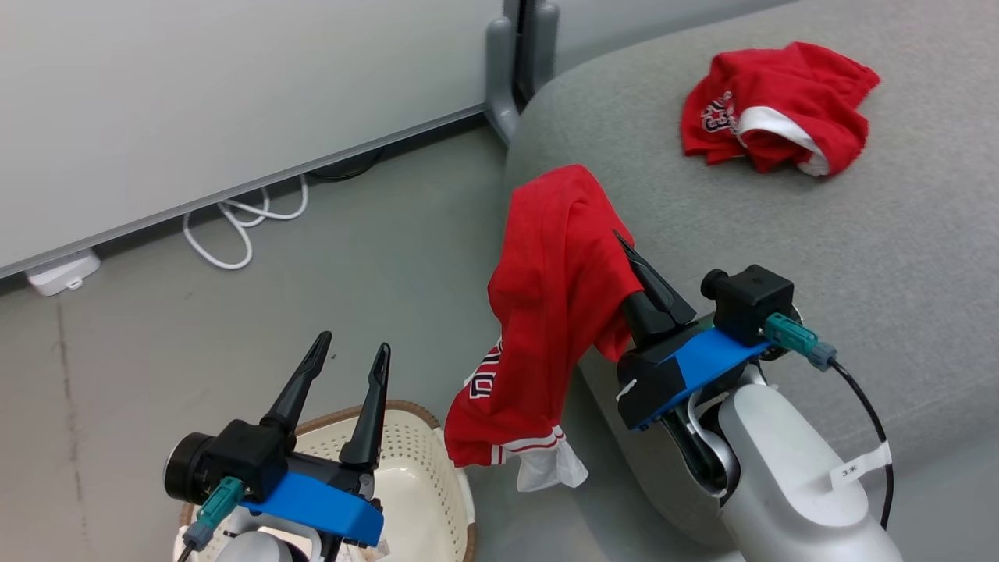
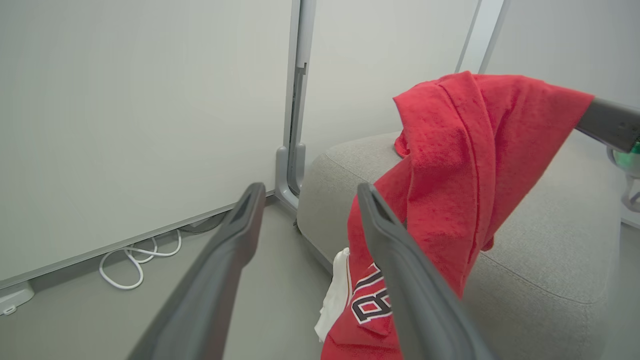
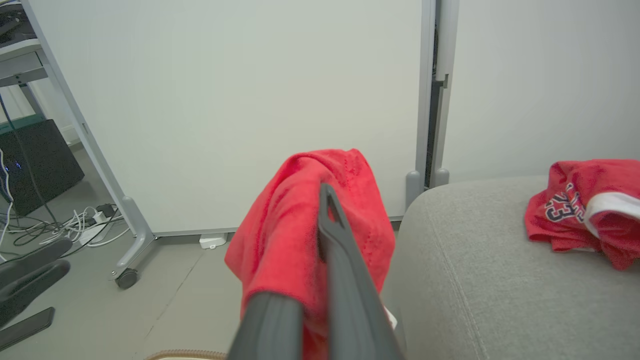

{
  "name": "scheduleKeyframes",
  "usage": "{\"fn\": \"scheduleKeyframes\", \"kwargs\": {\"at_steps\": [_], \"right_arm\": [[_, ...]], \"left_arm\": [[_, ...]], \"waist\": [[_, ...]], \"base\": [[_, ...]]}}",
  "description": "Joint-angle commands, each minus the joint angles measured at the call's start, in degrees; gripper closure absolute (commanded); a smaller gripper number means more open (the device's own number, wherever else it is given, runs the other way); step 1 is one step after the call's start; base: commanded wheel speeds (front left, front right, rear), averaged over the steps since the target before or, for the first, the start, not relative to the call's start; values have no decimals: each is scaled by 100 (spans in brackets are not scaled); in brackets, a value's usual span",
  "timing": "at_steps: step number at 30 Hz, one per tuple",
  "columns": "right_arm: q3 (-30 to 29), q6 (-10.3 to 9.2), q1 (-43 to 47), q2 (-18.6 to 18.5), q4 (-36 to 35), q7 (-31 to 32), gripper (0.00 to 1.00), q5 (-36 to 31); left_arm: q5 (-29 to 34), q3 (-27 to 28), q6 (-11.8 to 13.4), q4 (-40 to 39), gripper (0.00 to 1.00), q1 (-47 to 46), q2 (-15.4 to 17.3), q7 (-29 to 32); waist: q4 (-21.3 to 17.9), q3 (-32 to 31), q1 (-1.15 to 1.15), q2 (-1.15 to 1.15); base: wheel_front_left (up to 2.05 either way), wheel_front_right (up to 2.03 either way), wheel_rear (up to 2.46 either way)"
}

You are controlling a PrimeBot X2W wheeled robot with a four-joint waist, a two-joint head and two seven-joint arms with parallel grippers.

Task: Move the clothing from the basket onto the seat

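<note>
Over at the seat's rounded near-left corner, here's the right hand (image 1: 618, 236), fingers pinched tight together with a red garment (image 1: 546, 304) caught between them and draped over the top. Look where that cloth hangs, though. The grip sits right about at the edge of the seat (image 1: 780, 257), just inside or just outside, I can't say. Most of the fabric trails down the outside, with the lettering and white trim dangling in the gap between seat and basket (image 1: 407, 407), above the floor (image 1: 351, 257).

The other red garment (image 1: 773, 109) lies crumpled well in on the cushion, toward the far side, safely delivered. The left hand (image 1: 353, 342) hovers above the basket with its fingers spread wide, holding nothing. What I can see of the basket's inside is bare, so I'd judge this is the last piece to go.

Now the danger. Let go here and that hanging half would likely drag the whole thing off the corner and onto the floor; it wants carrying further in over the cushion first. And watch that fold lying over the fingers: when they open it may cling instead of dropping, then get pulled off the seat as the arm leaves.
</note>
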Motion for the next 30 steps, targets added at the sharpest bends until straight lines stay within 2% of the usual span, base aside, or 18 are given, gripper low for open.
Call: {"fn": "scheduleKeyframes", "kwargs": {"at_steps": [1, 7, 12, 22, 25, 30], "right_arm": [[-30, 3, 101, 0, -88, 4, 100, -13], [-167, 4, 450, 1, -543, 101, 100, -13], [-371, 3, 714, 3, -805, 154, 100, -35], [-717, 3, 1068, 2, -1242, 211, 100, -16], [-617, 3, 874, 1, -1261, 290, 100, -76], [-799, 3, 193, 1, -1129, 315, 100, -185]], "left_arm": [[-5, -18, -42, -42, 0, -93, 40, -27], [12, -58, -42, -77, 0, -179, 214, -26], [19, -178, -42, -49, 0, -251, 286, -27], [-102, -476, -28, 54, 0, -485, 412, -26], [-110, -508, -28, 59, 0, -507, 464, -26], [-35, -463, -28, -17, 0, -550, 588, -26]], "waist": [[-393, 147, 0, 0], [-1056, 296, 0, 0], [-1372, 363, 0, 0], [-1407, 498, 0, 0], [-1413, 588, 0, 0], [-1429, 905, 0, 0]], "base": [[0, 0, 0], [0, 0, 0], [0, 0, 0], [0, 0, 0], [0, 0, 0], [0, 0, 0]]}}
